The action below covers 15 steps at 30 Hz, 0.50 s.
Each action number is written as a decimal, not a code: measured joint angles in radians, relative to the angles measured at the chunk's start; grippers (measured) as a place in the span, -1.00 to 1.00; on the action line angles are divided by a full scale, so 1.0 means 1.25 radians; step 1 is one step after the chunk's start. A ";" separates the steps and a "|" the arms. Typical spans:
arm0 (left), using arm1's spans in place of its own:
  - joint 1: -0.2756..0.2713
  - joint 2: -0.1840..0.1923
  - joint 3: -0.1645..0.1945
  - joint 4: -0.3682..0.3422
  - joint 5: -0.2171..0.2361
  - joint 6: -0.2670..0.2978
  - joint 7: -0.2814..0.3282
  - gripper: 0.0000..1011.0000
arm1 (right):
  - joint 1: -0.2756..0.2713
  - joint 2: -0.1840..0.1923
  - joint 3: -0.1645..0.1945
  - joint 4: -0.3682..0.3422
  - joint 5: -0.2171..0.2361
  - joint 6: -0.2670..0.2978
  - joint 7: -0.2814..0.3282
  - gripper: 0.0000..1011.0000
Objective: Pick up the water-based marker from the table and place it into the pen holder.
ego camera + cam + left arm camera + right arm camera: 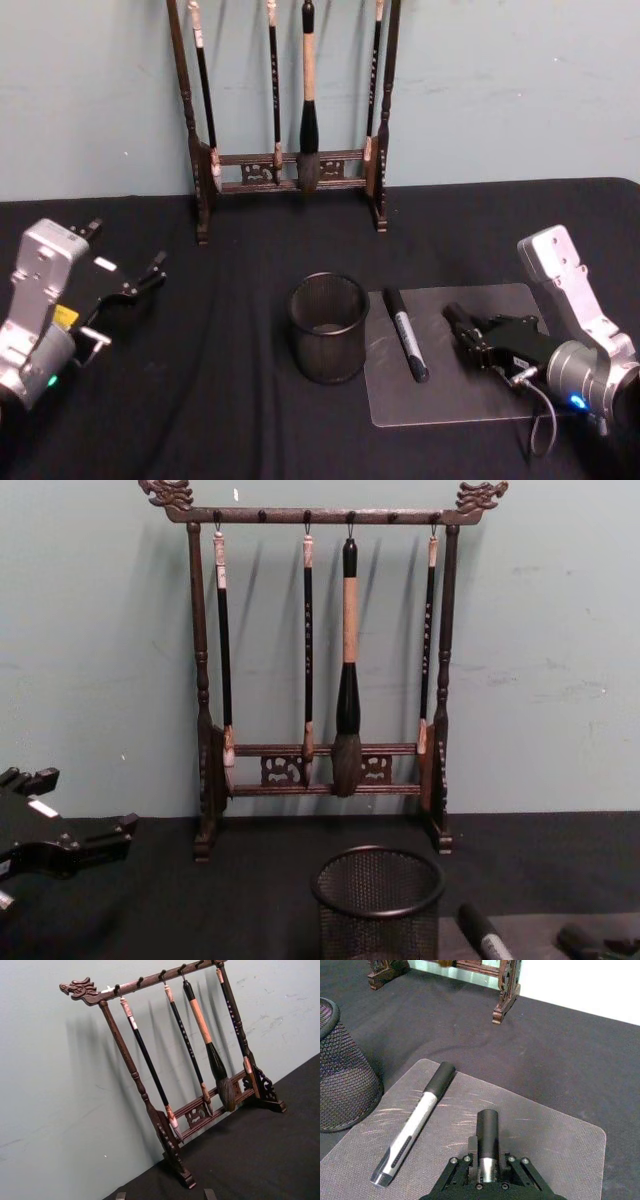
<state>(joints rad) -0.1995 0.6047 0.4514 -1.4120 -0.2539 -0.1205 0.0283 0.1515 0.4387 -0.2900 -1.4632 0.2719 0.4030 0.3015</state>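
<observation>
I find the brush rack (285, 158) at the back of the worktop (200, 400), at 12 o'clock from the pen holder (328, 327). Nothing stands between the holder and the water-based marker (406, 333).

The marker lies flat on a clear mat (450, 395), at 3 o'clock of the holder and apart from it. The right gripper (456, 316) sits at the marker's 3 o'clock, near but not touching, with its fingers closed on a black-and-silver cylinder.

The left gripper (120, 255) is far off at 9 o'clock, fingers spread wide and empty.

In the chest view the frame edge cuts off the marker and the holder's base.

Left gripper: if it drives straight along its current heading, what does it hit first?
Likely the brush rack, at its left post; the open left gripper points that way from the table's left side. Depth is unclear.
</observation>
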 joint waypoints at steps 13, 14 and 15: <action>0.000 0.000 0.000 0.000 0.000 0.000 0.000 1.00 | 0.008 -0.005 0.039 -0.022 0.026 -0.057 0.027 -0.52; 0.000 0.000 0.000 0.000 0.000 0.000 0.000 1.00 | 0.008 -0.005 0.039 -0.022 0.026 -0.057 0.027 -0.52; 0.000 0.000 0.000 0.000 0.000 0.000 0.000 1.00 | 0.011 -0.006 0.041 -0.024 0.029 -0.062 0.028 -0.52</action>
<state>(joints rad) -0.1995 0.6047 0.4514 -1.4120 -0.2539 -0.1205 0.0283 0.1655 0.4315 -0.2393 -1.4930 0.3081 0.3256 0.3367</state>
